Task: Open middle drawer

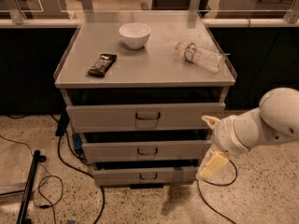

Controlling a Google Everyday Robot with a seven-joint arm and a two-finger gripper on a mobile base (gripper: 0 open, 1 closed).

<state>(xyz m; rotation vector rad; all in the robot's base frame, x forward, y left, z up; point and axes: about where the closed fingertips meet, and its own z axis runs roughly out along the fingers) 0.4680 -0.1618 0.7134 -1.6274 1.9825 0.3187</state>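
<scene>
Standing on a speckled floor: grey metal three-drawer cabinet (154,66), its flat top carrying a white round bowl (135,34), a clear plastic bottle (200,56) lying on its side, and a dark rectangular packet (102,64).

Item of the task: middle drawer (112,151), with a low flat grey front and a small dark wire handle, sitting between the taller top drawer (103,117) and the lowest drawer (117,175). Its front is lying close to the cabinet body. A dark gap is showing above it, so it may be standing slightly ajar, though the angle is not making that certain. No tray is showing.

Tool: white-and-cream two-finger gripper (205,146), hovering just beside the right end of the middle drawer's front, well apart from the centred handle. Its cream fingers (212,164) are standing spread wide, one above the other, holding nothing.

Progress: early. Nothing is gripping the handle, and the drawer is not drawn out. By this judgement, reaching the handle, closing on it and pulling the drawer forward are all remaining.
</scene>
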